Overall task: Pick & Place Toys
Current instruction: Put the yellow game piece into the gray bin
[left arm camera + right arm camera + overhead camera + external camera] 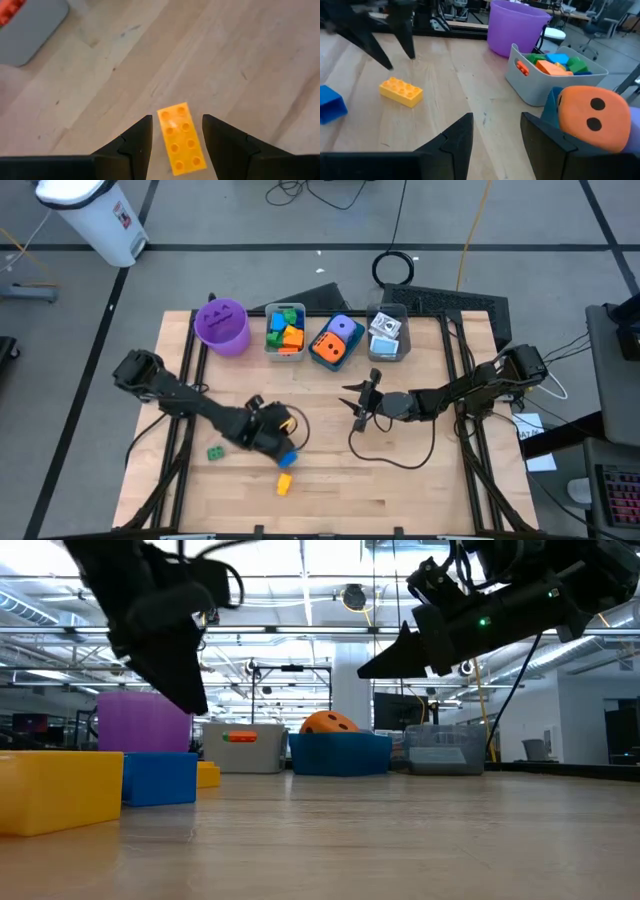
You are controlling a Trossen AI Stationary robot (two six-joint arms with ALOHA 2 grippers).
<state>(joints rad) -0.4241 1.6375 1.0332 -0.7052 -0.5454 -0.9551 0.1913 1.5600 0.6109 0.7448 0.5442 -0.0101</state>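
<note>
Yellow plastic catches our eye first: a yellow brick (181, 138) lies flat, studs up, on the bare wood of the table (420, 480), near its middle. A blue brick (288, 460) sits just beside it, and a green brick (216, 452) lies farther off to the left.

Our left end effector (177, 131) hovers over the yellow brick with its fingers parted, one on either side, and nothing gripped; from the low view the tips look clear of the table. We judge this to be the approach step of a pick.

Next, we think, the move calls for a straight descent until the fingers flank the brick's long sides, then a close. The blue brick lies close enough to be nudged.

Along the back of the table stand a purple cup (222, 326), a grey bin (285, 330) of mixed bricks, a blue bin (335, 341) with dotted dice, and a clear bin (388, 335) with printed cubes.

Our right end effector (360, 405) waits mid-table in front of those bins, partly open and empty.
</note>
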